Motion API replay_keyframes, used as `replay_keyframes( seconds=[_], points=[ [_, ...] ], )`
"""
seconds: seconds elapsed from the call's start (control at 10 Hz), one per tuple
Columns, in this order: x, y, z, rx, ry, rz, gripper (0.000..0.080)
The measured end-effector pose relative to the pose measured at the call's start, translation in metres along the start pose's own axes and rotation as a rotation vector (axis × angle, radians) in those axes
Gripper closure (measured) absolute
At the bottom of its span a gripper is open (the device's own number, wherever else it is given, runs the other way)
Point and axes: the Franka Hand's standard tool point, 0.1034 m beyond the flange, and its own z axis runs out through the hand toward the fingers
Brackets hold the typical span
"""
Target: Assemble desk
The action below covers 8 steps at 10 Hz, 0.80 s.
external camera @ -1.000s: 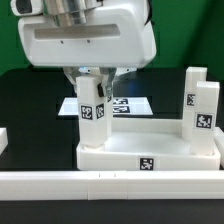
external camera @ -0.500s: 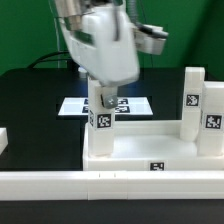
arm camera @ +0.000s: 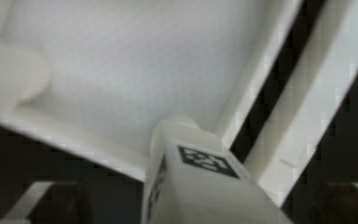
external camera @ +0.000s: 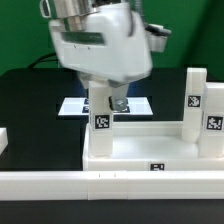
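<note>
Table: black top (external camera: 25, 95), white rail (external camera: 60, 182) along the front edge.
Labels: only black-and-white tags, nothing readable.
Desk: tabletop (external camera: 150, 150) by the rail, legs (external camera: 101, 120) standing up.
Gripper (external camera: 108, 100): over the left leg, can't tell the jaws.

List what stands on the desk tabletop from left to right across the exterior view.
Leg under the gripper → gripper, one finger showing just right of that leg → the two upright legs at the right end, the nearer one overlapping the other, all on the tabletop.
</note>
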Motion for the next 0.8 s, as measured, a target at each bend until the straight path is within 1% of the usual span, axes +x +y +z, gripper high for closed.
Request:
replay_keyframes(
  seconds=[0.1, 0.3, 0.4, 0.5, 0.6, 0.7, 0.8],
  points=[
    [0.0000, 0.0005, 0.0012, 0.000, -0.002, -0.003, 0.0156],
    [0.0004, 0.0010, 0.0014, -0.002, -0.001, -0.144, 0.0151],
    [0.0011, 0.0011, 0.0001, -0.021, 0.005, -0.328, 0.0151],
    [0.0021, -0.0020, -0.0042, -0.057, 0.014, -0.602, 0.0151],
    [-0.0010, -0.0033, -0.0060, -0.068, -0.001, -0.776, 0.0151],
    [-0.0016, -0.0017, -0.0060, -0.069, -0.006, -0.821, 0.0151],
    [-0.0012, -0.0014, -0.0046, -0.070, -0.006, -0.807, 0.0151]
  ],
)
